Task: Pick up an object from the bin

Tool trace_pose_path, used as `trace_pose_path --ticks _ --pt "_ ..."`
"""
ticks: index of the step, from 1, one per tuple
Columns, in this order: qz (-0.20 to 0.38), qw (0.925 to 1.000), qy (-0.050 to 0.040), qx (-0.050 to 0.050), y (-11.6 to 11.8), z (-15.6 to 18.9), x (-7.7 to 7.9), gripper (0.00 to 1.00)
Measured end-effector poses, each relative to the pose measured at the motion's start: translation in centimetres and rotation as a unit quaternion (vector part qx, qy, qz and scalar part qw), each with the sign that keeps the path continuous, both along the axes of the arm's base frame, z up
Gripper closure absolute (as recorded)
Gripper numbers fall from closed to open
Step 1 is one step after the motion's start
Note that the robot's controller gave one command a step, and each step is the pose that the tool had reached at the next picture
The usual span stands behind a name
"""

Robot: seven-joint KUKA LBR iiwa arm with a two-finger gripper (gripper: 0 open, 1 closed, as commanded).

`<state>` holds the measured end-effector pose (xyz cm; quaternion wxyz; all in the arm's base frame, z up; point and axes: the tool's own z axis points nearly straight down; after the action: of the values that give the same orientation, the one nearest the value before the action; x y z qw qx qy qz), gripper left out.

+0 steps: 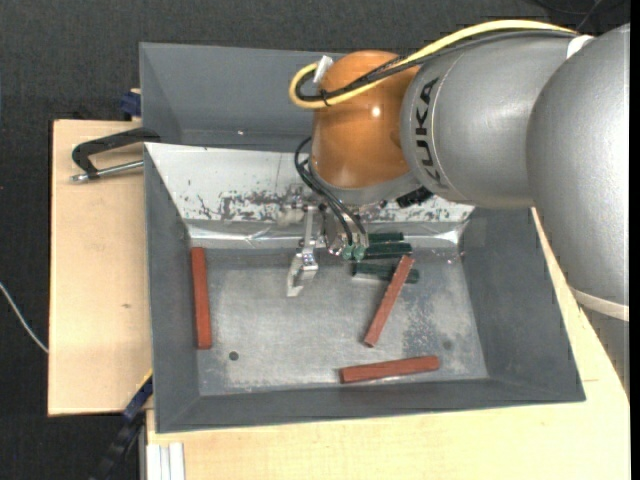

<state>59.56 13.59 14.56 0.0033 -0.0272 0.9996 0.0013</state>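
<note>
My gripper [299, 273] hangs low over the back middle of the bin, just above the floor. A dark green block-like thing [384, 255] lies right beside it to the right, against the back wall. A reddish-brown stick [388, 300] leans diagonally with its upper end on the green thing. I see nothing held in the gripper.
Another reddish-brown stick [201, 297] lies lengthwise along the left wall. A third [389, 370] lies flat near the front wall. A small dark speck [233, 357] sits on the floor at front left. The arm and its orange cover overhang the back right of the bin.
</note>
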Motion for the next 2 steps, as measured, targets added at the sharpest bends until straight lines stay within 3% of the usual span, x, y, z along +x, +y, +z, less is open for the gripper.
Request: trace_pose_path --ticks 1,2 --pt "0.049 0.9988 0.0037 -0.001 0.6 -6.9 0.2 0.0" --pt "0.092 0.9957 0.0032 0.0 -2.3 -6.7 0.3 0.0"
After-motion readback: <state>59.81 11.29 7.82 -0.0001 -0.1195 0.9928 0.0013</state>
